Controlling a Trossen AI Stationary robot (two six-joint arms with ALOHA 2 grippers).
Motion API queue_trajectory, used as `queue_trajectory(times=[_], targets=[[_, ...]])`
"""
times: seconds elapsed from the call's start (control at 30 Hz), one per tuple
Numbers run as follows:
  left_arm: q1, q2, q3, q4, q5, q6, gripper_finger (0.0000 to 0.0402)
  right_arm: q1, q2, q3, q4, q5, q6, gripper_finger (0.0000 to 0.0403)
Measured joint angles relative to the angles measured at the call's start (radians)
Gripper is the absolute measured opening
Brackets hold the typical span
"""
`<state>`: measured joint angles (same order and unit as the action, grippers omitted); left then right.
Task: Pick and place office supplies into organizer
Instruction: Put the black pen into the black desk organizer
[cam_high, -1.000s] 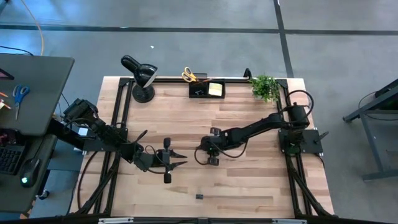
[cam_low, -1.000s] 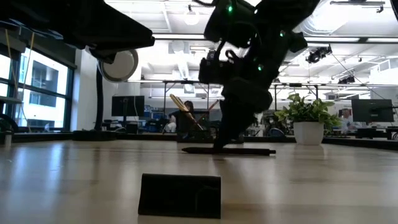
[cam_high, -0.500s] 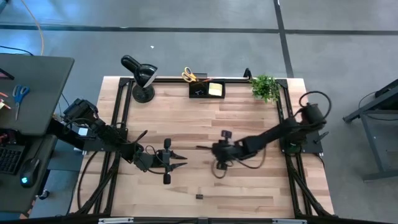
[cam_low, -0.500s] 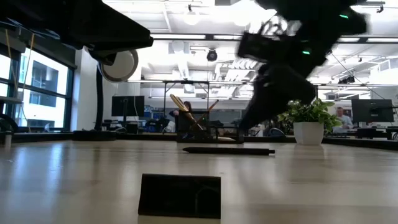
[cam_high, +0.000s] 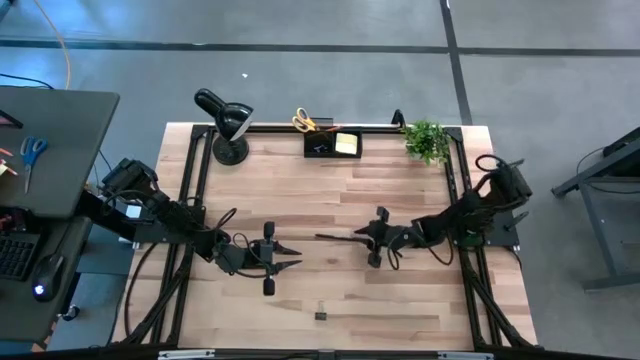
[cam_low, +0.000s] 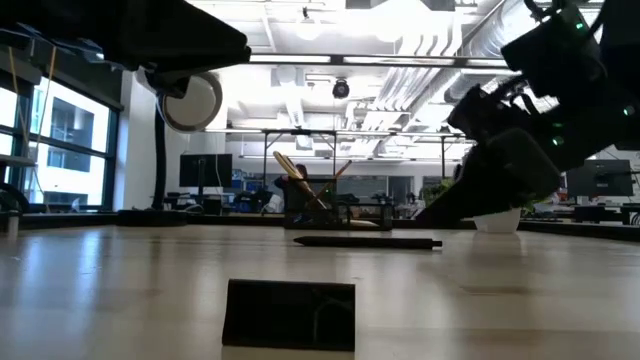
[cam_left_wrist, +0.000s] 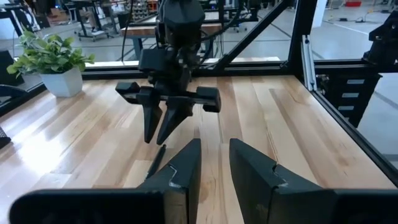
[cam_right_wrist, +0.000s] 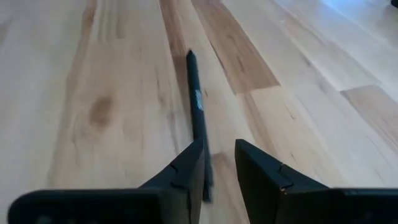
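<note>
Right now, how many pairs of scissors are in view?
2: yellow-handled scissors at the table's far edge in the organizer; blue-handled scissors on the side desk. Others may be hidden.

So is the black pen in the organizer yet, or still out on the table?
Out. The black pen lies flat on the wood table, just ahead of the right pincer, far from the organizer.

Pale wooden table (cam_right_wrist: 93, 93) with smooth, faintly glossy planks; slim black pen (cam_right_wrist: 197, 106) looks like matt plastic
</note>
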<state>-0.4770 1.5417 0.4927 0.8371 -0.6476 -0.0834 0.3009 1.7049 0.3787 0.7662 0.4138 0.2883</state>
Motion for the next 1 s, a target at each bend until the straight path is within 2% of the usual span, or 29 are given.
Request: queue_trajectory(times=[0.2, 0.6, 0.77, 1.0], targets=[[0.000, 0.000, 0.000, -0.004, 0.000, -0.003, 0.0074, 0.003, 0.066, 0.009, 0.081, -0.003, -0.035, 0.0085], [0.000, 0.000, 0.000, -0.018, 0.000, -0.018, 0.0074, 0.003, 0.219, 0.061, 0.124, 0.005, -0.001, 0.0097], [0.000, 0.000, 0.000, -0.018, 0.000, -0.018, 0.0074, 0.020, 0.226, 0.061, 0.117, 0.023, 0.001, 0.0077], [0.000, 0.000, 0.000, -0.022, 0.000, -0.018, 0.0074, 0.073, 0.229, 0.062, 0.093, 0.086, 0.025, 0.0028]])
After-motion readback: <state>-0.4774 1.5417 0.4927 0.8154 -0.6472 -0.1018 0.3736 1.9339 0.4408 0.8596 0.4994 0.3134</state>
